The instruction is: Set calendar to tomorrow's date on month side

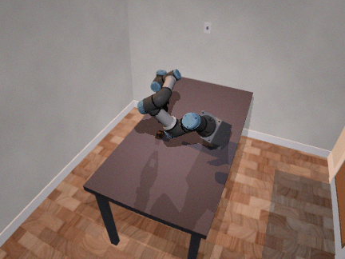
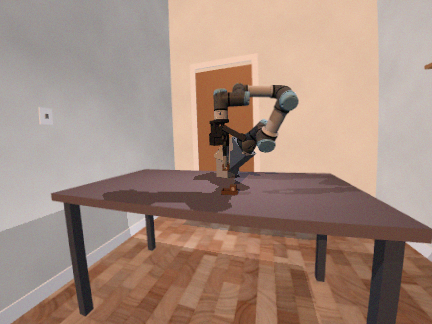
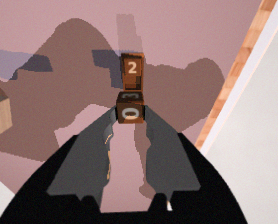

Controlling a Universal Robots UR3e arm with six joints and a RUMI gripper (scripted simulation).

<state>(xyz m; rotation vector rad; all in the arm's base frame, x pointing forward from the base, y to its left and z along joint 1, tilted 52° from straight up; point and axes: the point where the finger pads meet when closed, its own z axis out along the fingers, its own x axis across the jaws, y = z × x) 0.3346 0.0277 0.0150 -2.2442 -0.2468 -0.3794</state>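
Observation:
In the wrist view my gripper is shut on a brown number cube. The cube shows a 0 toward the camera and a 3 on the face above it. I hold it in the air above the table. Below it lies the calendar tray with the other cube, which shows a 2. In the exterior view the tray is a small brown shape on the table top under the gripper. In the top view the tray is mostly hidden by the arm.
The arm's grey base is bolted to the table's right side. The table's edge and the wood floor show close on the right of the wrist view. A pale block peeks in at the left edge.

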